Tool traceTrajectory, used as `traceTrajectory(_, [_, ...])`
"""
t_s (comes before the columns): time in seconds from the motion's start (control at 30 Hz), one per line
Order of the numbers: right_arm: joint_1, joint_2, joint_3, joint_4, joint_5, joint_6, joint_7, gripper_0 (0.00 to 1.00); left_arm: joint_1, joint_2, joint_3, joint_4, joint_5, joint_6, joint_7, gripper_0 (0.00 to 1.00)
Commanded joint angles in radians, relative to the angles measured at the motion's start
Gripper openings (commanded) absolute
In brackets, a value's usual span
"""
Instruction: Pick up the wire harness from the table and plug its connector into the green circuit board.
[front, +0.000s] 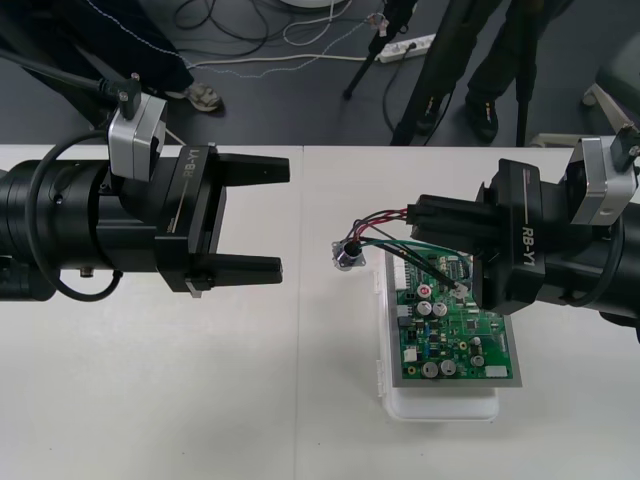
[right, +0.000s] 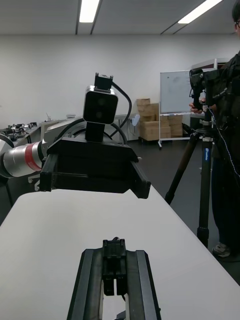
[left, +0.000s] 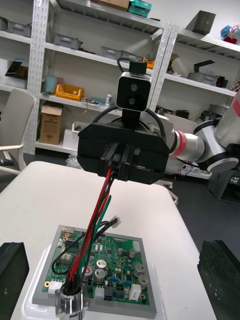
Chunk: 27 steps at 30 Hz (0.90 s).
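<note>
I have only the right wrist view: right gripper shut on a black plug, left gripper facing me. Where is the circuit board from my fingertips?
Observer: The green circuit board, on its white base, lies just toward the table's near edge from the right gripper.
Operator: What hangs off what I'm holding?
Observer: Red and black wires run from the plug to a metal socket off the board's far left corner.
Operator: Is the other arm ready?
Observer: The left gripper is open, touching nothing, left of the socket.
</note>
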<state>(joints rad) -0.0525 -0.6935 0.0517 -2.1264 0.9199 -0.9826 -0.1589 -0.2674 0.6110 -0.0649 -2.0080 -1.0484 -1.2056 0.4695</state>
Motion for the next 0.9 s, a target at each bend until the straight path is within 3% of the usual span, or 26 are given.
traceTrajectory(0.03, [0.008, 0.035, 0.019, -0.052, 0.039, 0.01, 0.062, 0.0, -0.035, -0.022, -0.006, -0.031, -0.007, 0.046, -0.094, 1.0])
traceTrajectory(0.9, [0.002, 0.045, 0.109, -0.063, 0.077, 0.01, 0.125, 0.0, -0.075, 0.001, -0.092, -0.023, -0.027, 0.046, -0.132, 1.0])
